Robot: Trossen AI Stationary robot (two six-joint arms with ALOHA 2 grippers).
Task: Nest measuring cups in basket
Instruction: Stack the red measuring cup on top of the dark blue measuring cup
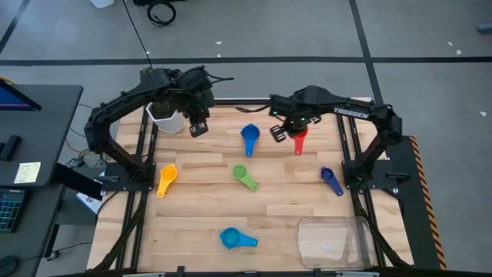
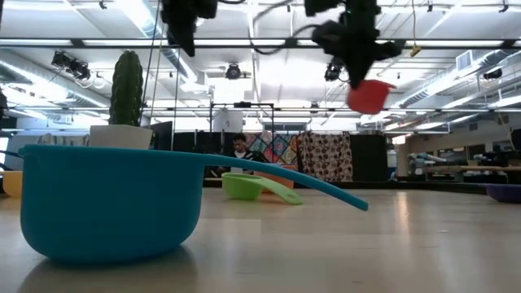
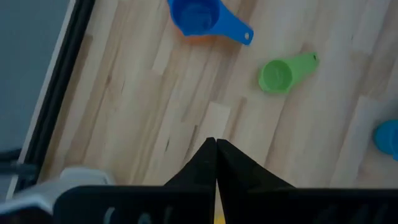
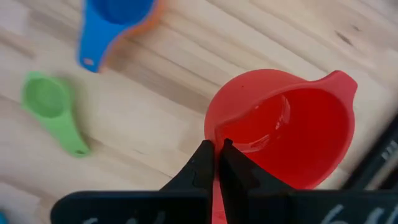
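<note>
My right gripper (image 1: 283, 134) hangs over the far middle of the table, shut on the red measuring cup (image 1: 300, 141), which shows lifted in the low view (image 2: 368, 95). My left gripper (image 1: 198, 128) is shut and empty, up beside the white cactus pot (image 1: 164, 117). A blue cup (image 1: 250, 137) lies between the grippers with orange showing under it (image 4: 155, 11). A green cup (image 1: 244, 177), a yellow-orange cup (image 1: 167, 179), a dark blue cup (image 1: 331, 181) and a light blue cup (image 1: 237, 238) lie on their bases on the wood. The clear basket (image 1: 336, 240) stands at the near right corner. My right gripper pinches the red cup's handle (image 4: 215, 202) between its two fingers, right where it joins the bowl's rim (image 4: 214, 134). The bowl (image 4: 292, 130) juts out past the fingertips, its open side toward the wrist camera. The cup is lifted clear of the table.
The white pot with the green cactus (image 2: 126, 89) stands at the far left edge, close to my left gripper. Bare wood lies in the table's near left. The light blue cup (image 2: 106, 203) fills the low view's foreground. A desk with a keyboard stands left of the table.
</note>
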